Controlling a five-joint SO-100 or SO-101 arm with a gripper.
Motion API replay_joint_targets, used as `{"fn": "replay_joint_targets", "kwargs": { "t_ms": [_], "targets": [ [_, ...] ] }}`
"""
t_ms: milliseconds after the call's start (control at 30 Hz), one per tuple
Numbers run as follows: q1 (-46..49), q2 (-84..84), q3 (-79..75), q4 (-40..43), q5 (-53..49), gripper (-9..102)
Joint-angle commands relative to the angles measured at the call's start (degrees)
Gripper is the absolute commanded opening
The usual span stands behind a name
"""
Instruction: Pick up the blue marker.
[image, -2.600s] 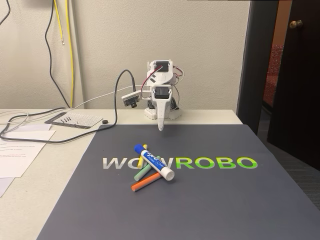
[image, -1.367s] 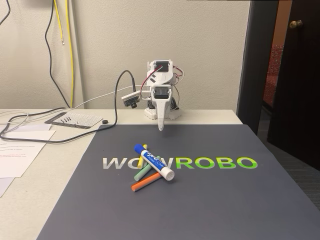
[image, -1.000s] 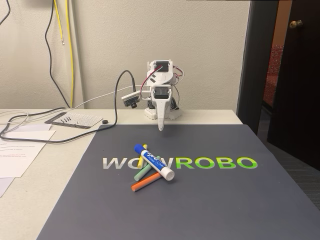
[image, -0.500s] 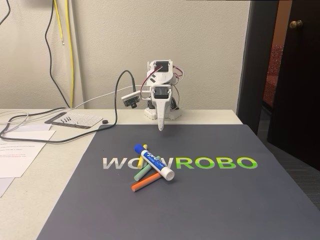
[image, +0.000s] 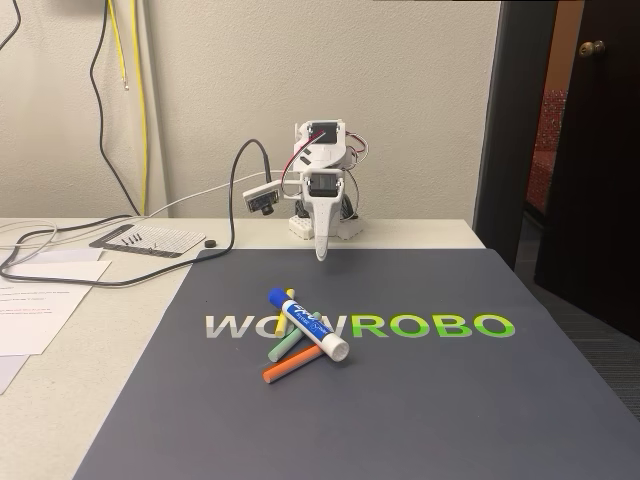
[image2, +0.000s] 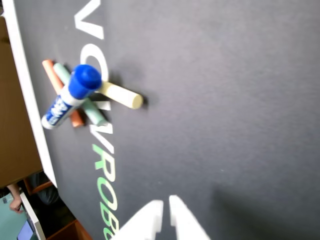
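Note:
The blue marker (image: 307, 323), a thick white barrel with a blue cap and blue label, lies across several thin sticks near the middle of the dark mat (image: 420, 400). In the wrist view the blue marker (image2: 70, 95) rests on a yellow stick (image2: 121, 95), a green stick (image2: 89, 107) and an orange stick (image2: 50, 70). My white gripper (image: 322, 252) hangs point-down at the mat's far edge, well behind the marker, with nothing in it. The gripper (image2: 165, 210) comes in from the bottom of the wrist view with its fingertips almost touching.
The mat carries the lettering WOWROBO (image: 360, 326). Left of the mat lie sheets of paper (image: 40, 300), black cables (image: 120, 270) and a small card (image: 150, 240). A dark door (image: 590, 150) stands at the right. The table's front edge (image2: 30, 125) runs along the left of the wrist view.

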Motion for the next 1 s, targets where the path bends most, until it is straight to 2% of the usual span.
{"fn": "replay_joint_targets", "kwargs": {
  "t_ms": [0,133,267,400,733,967],
  "targets": [
    [0.00,3.25,-1.67,-1.32,-1.14,0],
    [0.00,0.35,-4.31,-1.67,-1.49,0],
    [0.35,-13.27,-13.80,-1.85,-2.02,0],
    [0.62,-30.32,-30.41,3.78,-2.11,0],
    [0.00,-53.00,-61.35,13.62,-6.24,0],
    [0.62,-56.87,-64.95,9.05,-15.47,0]
  ]
}}
